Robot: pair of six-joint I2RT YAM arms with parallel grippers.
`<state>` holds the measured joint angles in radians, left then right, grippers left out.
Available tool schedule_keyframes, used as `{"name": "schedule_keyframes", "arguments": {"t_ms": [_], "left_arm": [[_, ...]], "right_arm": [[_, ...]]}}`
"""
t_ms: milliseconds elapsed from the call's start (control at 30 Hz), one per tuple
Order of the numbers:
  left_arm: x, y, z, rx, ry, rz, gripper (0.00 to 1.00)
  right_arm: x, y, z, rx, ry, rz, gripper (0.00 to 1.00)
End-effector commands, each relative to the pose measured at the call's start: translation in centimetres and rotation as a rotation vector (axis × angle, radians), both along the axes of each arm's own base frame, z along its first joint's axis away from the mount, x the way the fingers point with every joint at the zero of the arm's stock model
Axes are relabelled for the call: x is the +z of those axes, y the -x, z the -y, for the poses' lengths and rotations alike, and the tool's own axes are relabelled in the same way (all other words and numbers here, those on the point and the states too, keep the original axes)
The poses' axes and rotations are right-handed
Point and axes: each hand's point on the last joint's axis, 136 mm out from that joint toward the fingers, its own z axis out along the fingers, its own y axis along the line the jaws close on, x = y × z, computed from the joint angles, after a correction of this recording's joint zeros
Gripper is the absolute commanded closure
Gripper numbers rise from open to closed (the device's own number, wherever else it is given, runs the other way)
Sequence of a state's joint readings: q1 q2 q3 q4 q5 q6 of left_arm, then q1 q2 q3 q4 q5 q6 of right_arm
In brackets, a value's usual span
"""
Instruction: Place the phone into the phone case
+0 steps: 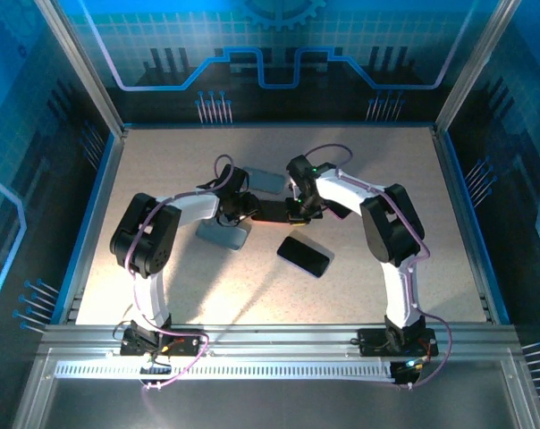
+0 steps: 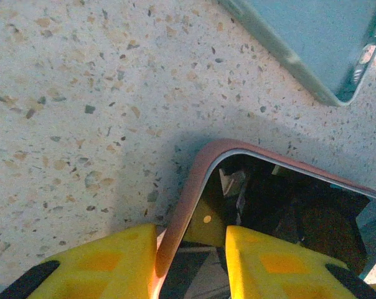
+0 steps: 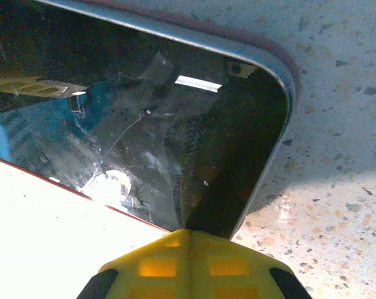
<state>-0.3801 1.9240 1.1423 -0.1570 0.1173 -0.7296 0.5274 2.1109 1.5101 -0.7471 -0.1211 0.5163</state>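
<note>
A black glossy phone lies in the middle of the table, seated in a pinkish-red case whose rim wraps its corner. My left gripper straddles that rim: one yellow finger is outside the case, the other is over the screen, and they are part open around the case edge. From the right, my right gripper has its yellow fingers shut together, their tip resting on the phone's screen near its corner. In the top view the two grippers meet at the phone's two ends.
A second black phone lies just in front of the grippers. A grey-teal case sits front left and another behind. A dark flat item lies under the right arm. Raised frame edges bound the table.
</note>
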Motion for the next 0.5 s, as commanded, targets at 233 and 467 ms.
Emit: {"name": "schedule_keyframes", "arguments": {"t_ms": [233, 467], "left_arm": [[0.8, -0.6, -1.0, -0.031, -0.019, -0.001, 0.65], [0.8, -0.9, -2.0, 0.001, -0.050, 0.037, 0.65]], "right_arm": [[-5.9, 8.7, -4.2, 0.086, 0.013, -0.205, 1.00], [-0.9, 5.7, -5.3, 0.113, -0.071, -0.083, 1.00]]}}
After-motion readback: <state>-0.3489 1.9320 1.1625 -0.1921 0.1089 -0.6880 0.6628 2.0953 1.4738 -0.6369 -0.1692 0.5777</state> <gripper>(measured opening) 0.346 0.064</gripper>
